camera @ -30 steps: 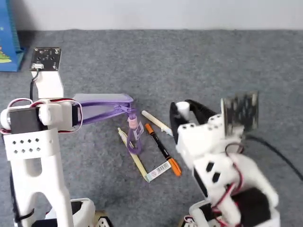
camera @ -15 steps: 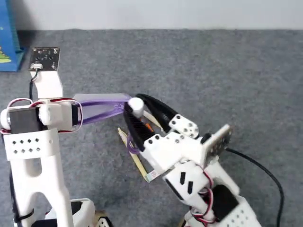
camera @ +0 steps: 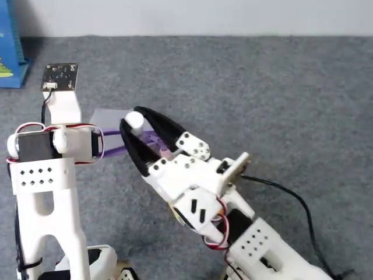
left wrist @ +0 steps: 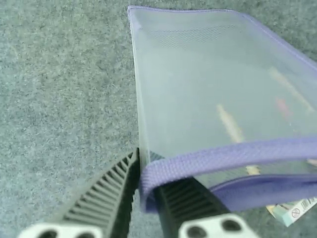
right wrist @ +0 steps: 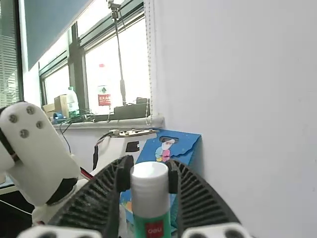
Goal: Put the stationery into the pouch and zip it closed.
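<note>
The pouch [camera: 111, 117] is clear plastic with purple trim, held up left of centre over the grey mat. My left gripper [left wrist: 143, 173] is shut on its purple edge [left wrist: 223, 158]. Through the clear pouch wall [left wrist: 198, 74] a pale pen [left wrist: 230, 124] shows faintly, and a labelled pen end [left wrist: 292, 213] sticks out below it. My right gripper [camera: 133, 118] hovers over the pouch's open end, shut on a glue stick [camera: 134, 121] with a white cap. In the right wrist view that glue stick [right wrist: 149, 198] has a green body and sits between the black fingers [right wrist: 198, 198]. The right arm covers the pens on the mat.
A blue box [camera: 9, 46] stands at the mat's far left edge, also seen behind the glue stick as a blue box [right wrist: 168, 148]. The left arm's white body [camera: 46, 169] stands at the near left. A black cable [camera: 291, 198] trails to the right. A pale wall runs along the back.
My right arm has swung left across the mat with the glue stick, from right of the pens to above the pouch, now covering the pens. The left arm has shifted slightly.
</note>
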Tool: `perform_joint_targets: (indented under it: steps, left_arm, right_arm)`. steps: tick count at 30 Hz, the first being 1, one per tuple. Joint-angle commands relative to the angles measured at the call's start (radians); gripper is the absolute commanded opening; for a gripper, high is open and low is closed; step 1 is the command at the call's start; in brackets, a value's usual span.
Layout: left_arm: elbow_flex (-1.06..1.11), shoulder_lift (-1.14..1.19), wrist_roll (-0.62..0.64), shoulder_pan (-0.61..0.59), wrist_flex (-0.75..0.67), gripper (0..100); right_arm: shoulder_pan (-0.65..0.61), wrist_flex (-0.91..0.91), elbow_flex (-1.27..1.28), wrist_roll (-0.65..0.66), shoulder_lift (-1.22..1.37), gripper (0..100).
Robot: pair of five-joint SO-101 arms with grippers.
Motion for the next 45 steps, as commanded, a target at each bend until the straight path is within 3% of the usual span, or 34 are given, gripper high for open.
perform_joint_targets:
  steps: [1,15,37,45]
  left_arm:
    - [-0.018,-0.002,0.011,0.006,-0.02,1]
    - [-0.114,0.0,0.038,0.008,0.046,1]
    - [-0.168,-0.091,0.025,0.074,0.121,1]
    - [-0.159,-0.144,0.025,0.074,0.121,1]
  right_arm:
    - [-0.018,-0.111,-0.014,-0.003,0.079,0.7]
    - [-0.022,-0.39,-0.021,0.078,0.302,0.7]
    - [0.03,-0.389,-0.012,0.078,0.32,0.7]
    - [0.056,-0.389,-0.014,0.083,0.441,1.8]
